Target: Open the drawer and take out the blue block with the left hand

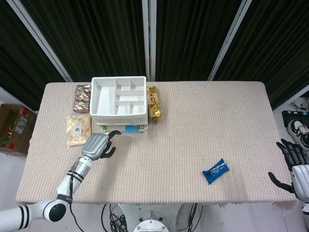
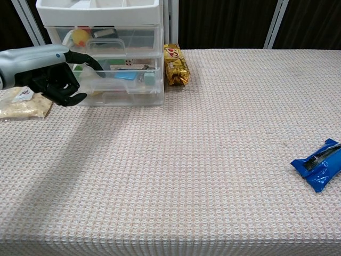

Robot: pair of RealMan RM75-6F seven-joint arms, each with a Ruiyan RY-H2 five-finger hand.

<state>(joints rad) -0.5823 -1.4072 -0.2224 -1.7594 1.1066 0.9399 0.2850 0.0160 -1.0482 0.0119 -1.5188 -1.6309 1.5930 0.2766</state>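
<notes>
We are at the reach step: our left hand (image 2: 50,72) hovers empty, fingers loosely curled, before the closed drawer (image 2: 114,80) holding the blue block (image 2: 127,75). Next, hooking its handle.

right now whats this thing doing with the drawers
The left robot hand is at the front of the clear plastic drawer unit, by the lower drawer, which looks shut. A blue block shows through its front. Whether the fingers touch the drawer is unclear. The right robot hand hangs idle off the table's right edge, near a blue packet.
</notes>
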